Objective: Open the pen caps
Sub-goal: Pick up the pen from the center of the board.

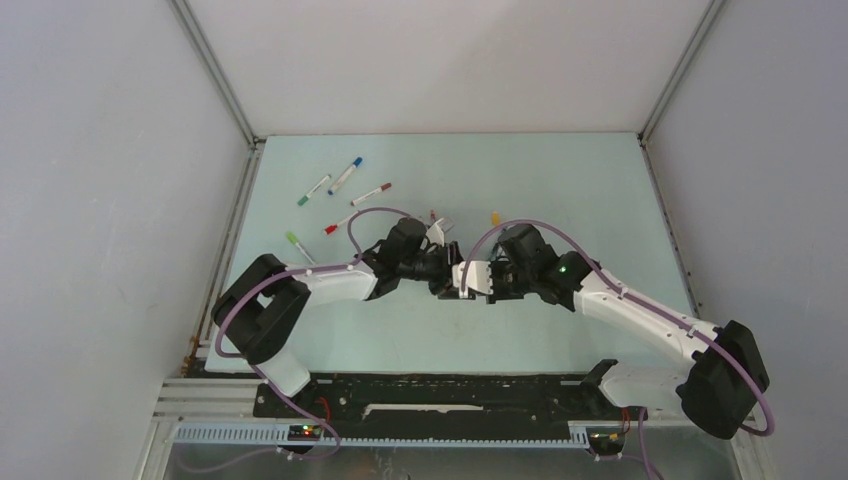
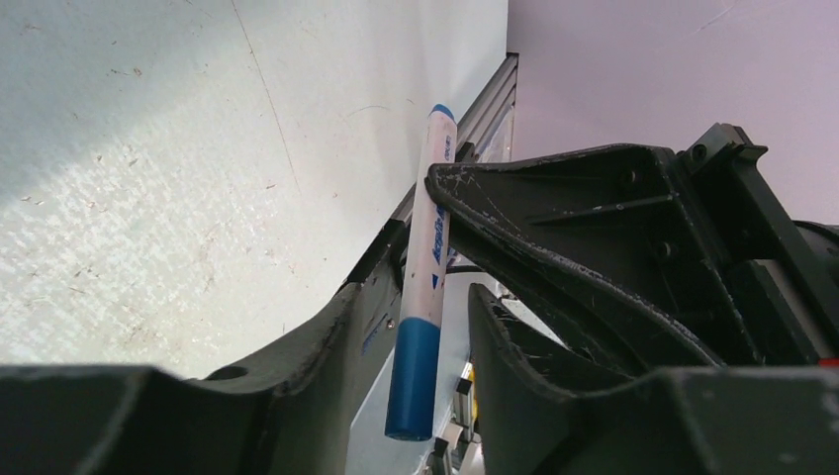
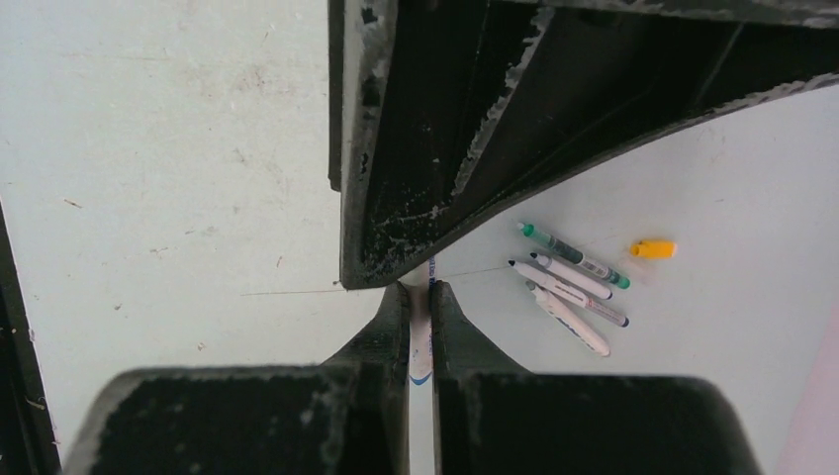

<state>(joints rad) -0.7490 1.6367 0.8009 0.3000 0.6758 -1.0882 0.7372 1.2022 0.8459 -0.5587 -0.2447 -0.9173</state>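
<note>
A white pen (image 2: 432,228) with a blue pen cap (image 2: 411,381) is held in the air over the middle of the table. My right gripper (image 3: 419,297) is shut on its white barrel (image 3: 419,341). My left gripper (image 2: 420,346) faces it, one jaw on each side of the blue cap, with a gap showing between the cap and the right finger (image 2: 514,356). In the top view the left gripper (image 1: 450,270) and the right gripper (image 1: 468,279) meet tip to tip. A loose yellow cap (image 3: 653,248) lies on the table.
Four pens (image 3: 569,287) lie together beside the yellow cap (image 1: 494,216), one with a green cap (image 3: 574,255). Several capped pens lie at the back left, among them blue (image 1: 346,175), red (image 1: 371,194) and green (image 1: 298,244). Walls enclose the table on three sides.
</note>
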